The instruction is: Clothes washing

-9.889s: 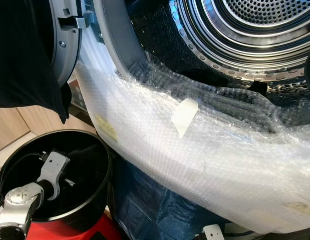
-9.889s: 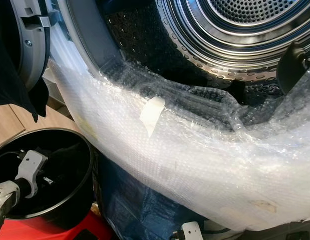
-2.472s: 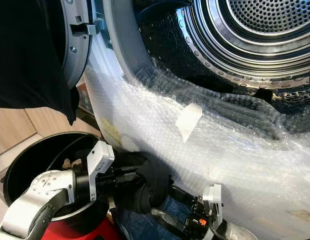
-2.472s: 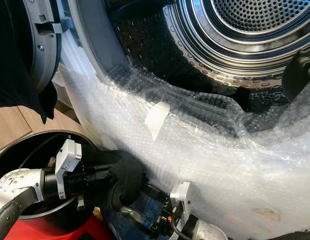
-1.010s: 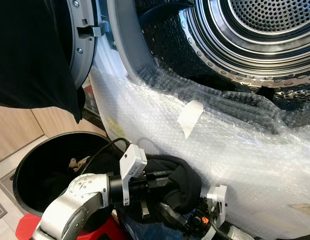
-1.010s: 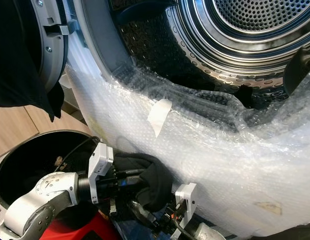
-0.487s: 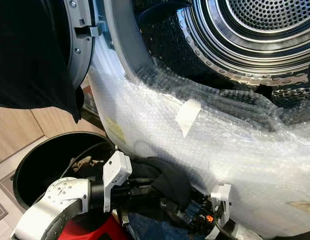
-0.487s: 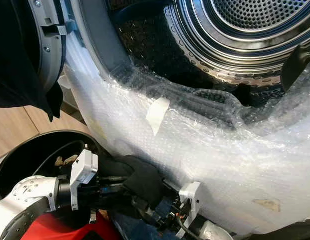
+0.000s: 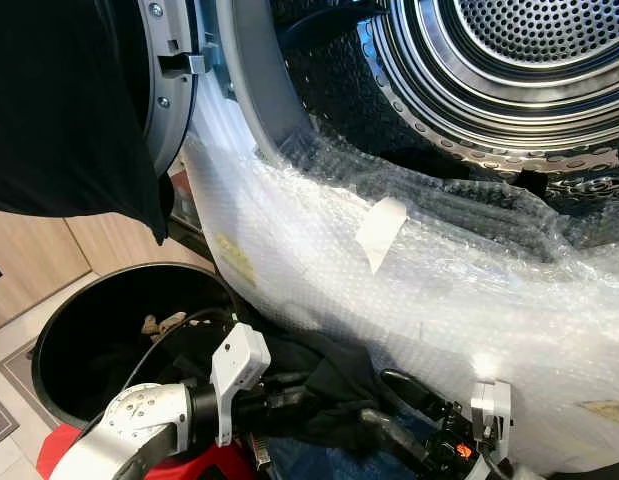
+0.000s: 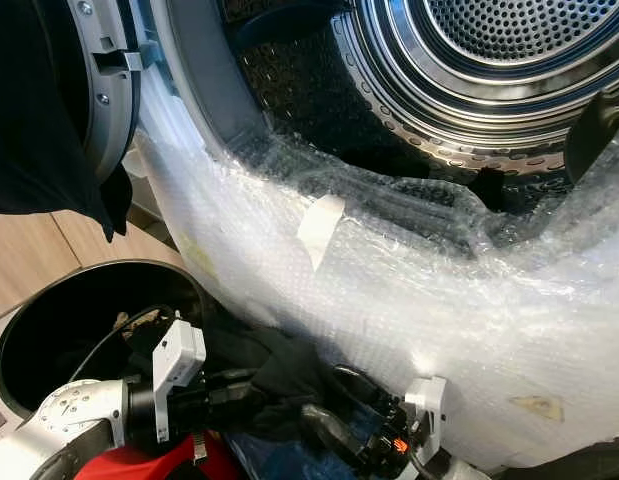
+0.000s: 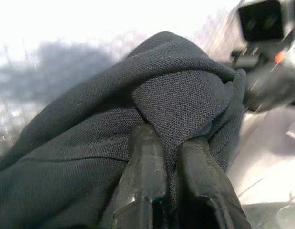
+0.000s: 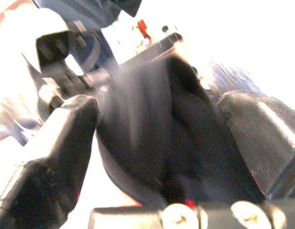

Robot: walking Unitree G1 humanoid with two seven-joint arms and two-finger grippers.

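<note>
Garment: dark knit cloth [image 11: 137, 119], bunched between both grippers, below the bubble-wrapped drum opening [image 9: 469, 170].
Left gripper [image 11: 168, 143]: fingers pinching its fold.
Right gripper [image 12: 157, 138]: fingers spread around it.

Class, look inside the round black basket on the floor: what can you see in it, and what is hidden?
Inside the black basket, a small tan item shows. The rest is dark shadow, so any further contents cannot be made out.

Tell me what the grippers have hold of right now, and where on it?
Left gripper pinches a bunched fold of the dark garment. Right gripper straddles the same cloth, fingers apart.
</note>
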